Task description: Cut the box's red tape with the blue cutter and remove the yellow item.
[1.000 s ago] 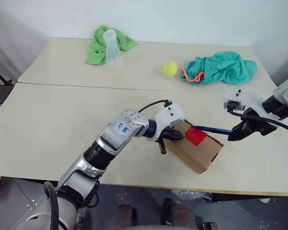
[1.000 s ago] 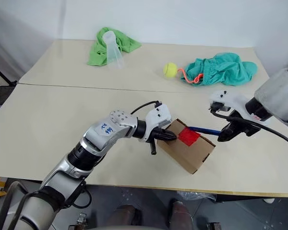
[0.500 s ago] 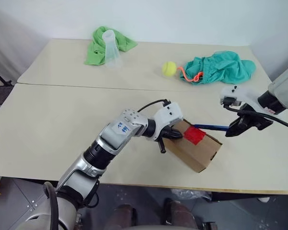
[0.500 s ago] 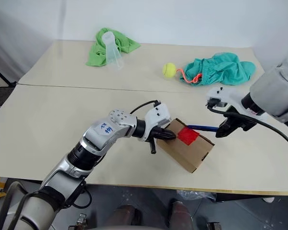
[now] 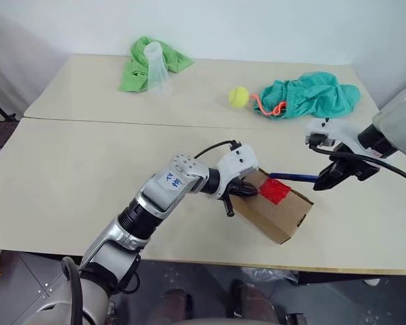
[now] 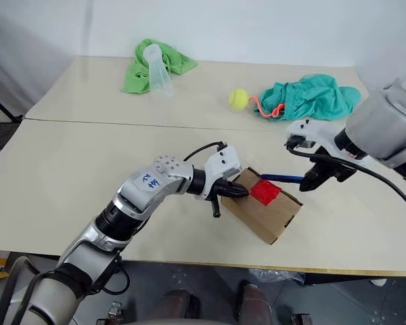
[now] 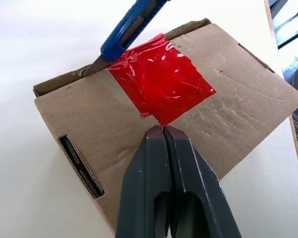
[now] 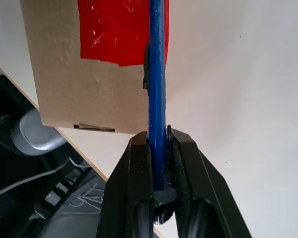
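A small brown box (image 5: 274,206) lies closed near the front edge of a pale bench (image 5: 88,162), its flaps sealed by a patch of red tape (image 5: 274,191) on top. The tape looks whole, with no slit visible, so the cut appears not yet made and the yellow item is presumably inside, unseen. The blue cutter (image 5: 294,177) reaches across from the robot's right, its tip at the tape's far edge where the box's back rim meets it. The right end effector (image 8: 159,148) is clenched around the cutter's handle. Compared with a second ago, this end effector and the cutter sit slightly farther back and higher in the head views, while the tip stays at the tape; the blade seems to be settling into position for the cut. The left end effector (image 7: 163,133) is clenched with nothing in it, fingertips pressed on the box top at the tape's near corner, unchanged, apparently bracing the box. Farther back lie a tennis ball (image 5: 239,96), a teal cloth (image 5: 311,93), a green cloth (image 5: 137,68) and a clear cup (image 5: 158,68).
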You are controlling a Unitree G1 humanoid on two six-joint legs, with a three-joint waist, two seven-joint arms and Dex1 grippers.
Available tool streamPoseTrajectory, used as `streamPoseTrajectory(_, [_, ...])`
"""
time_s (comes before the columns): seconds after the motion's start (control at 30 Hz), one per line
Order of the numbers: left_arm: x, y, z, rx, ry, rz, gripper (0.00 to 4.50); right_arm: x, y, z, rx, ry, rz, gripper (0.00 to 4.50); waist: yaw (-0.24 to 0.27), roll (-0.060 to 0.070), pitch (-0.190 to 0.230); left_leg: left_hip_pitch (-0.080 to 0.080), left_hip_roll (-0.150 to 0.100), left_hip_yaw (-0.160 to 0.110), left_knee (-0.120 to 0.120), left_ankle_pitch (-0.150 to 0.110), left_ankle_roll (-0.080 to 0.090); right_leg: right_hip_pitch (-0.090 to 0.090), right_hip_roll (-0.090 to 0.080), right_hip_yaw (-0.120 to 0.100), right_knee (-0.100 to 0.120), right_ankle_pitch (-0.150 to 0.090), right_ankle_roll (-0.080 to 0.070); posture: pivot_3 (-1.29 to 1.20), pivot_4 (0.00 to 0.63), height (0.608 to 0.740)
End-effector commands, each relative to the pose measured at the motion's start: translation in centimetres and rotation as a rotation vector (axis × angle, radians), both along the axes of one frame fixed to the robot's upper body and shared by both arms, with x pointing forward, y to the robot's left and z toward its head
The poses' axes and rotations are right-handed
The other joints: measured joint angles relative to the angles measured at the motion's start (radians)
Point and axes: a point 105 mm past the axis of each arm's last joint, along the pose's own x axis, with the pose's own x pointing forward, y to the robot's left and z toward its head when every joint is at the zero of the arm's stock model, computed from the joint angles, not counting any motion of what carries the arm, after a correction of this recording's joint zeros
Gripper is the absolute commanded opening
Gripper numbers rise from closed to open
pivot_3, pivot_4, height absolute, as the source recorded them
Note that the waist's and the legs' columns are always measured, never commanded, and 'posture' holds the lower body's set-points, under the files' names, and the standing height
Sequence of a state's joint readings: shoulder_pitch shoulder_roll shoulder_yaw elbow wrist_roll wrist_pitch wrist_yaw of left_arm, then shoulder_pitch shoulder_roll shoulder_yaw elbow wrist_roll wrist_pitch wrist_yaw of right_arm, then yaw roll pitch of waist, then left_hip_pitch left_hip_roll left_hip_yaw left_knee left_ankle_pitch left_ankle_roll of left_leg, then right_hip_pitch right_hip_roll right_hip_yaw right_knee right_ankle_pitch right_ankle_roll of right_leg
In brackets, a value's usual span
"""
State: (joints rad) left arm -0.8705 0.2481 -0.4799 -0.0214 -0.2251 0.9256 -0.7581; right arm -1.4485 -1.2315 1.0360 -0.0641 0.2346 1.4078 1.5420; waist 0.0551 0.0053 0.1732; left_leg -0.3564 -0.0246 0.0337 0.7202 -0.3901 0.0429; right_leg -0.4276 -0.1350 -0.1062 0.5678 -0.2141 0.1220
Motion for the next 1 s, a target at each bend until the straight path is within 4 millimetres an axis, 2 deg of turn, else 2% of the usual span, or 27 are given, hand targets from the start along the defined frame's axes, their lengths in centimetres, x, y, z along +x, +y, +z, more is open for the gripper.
streamPoseTrajectory(0.03, [0.6,1.0,-3.4,0.105,0.067,0.083,0.05,-0.9,0.0,0.3,0.016,0.049,0.032,0.15,0.000,0.000,0.000,0.000,0.000,0.000,0.000,0.000,0.000,0.000,0.000,0.000,0.000,0.000,0.000,0.00,0.150,0.740])
streamPoseTrajectory(0.3, [0.4,1.1,-3.5,0.100,0.067,0.087,0.05,-0.8,-0.7,-0.8,-0.028,0.093,0.031,0.15,0.000,0.000,0.000,0.000,0.000,0.000,0.000,0.000,0.000,0.000,0.000,0.000,0.000,0.000,0.000,0.00,0.150,0.740])
streamPoseTrajectory(1.0, [0.4,1.4,-3.6,0.099,0.075,0.102,0.05,-1.8,-2.2,-1.2,-0.076,0.128,0.015,0.15,0.000,0.000,0.000,0.000,0.000,0.000,0.000,0.000,0.000,0.000,0.000,-0.001,-0.001,0.000,0.000,0.00,0.150,0.740])
